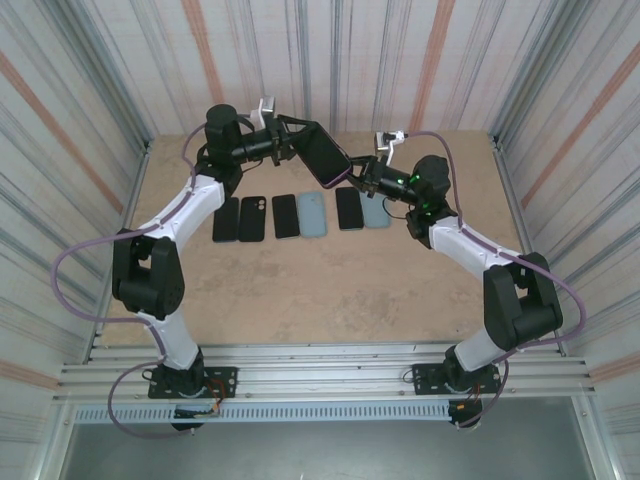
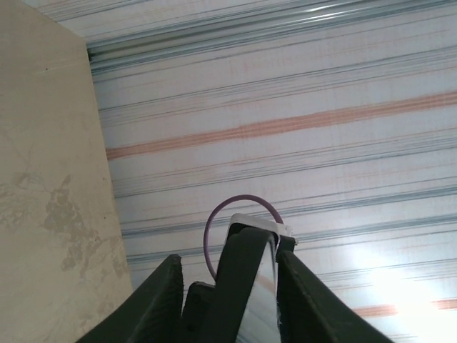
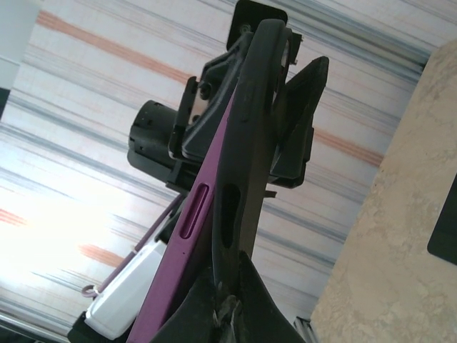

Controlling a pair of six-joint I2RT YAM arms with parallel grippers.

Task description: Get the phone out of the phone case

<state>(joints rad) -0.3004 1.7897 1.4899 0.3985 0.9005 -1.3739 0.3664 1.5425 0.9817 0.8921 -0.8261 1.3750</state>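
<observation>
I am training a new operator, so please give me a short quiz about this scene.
1. True or false: the phone lies on the table.
2. Which one is pinched shut on the black case? A) left hand B) right hand
3. How many flat items lie in the row on the table?
Key: 1 false, it is held in the air between both arms; 2 B; 3 six.
</observation>
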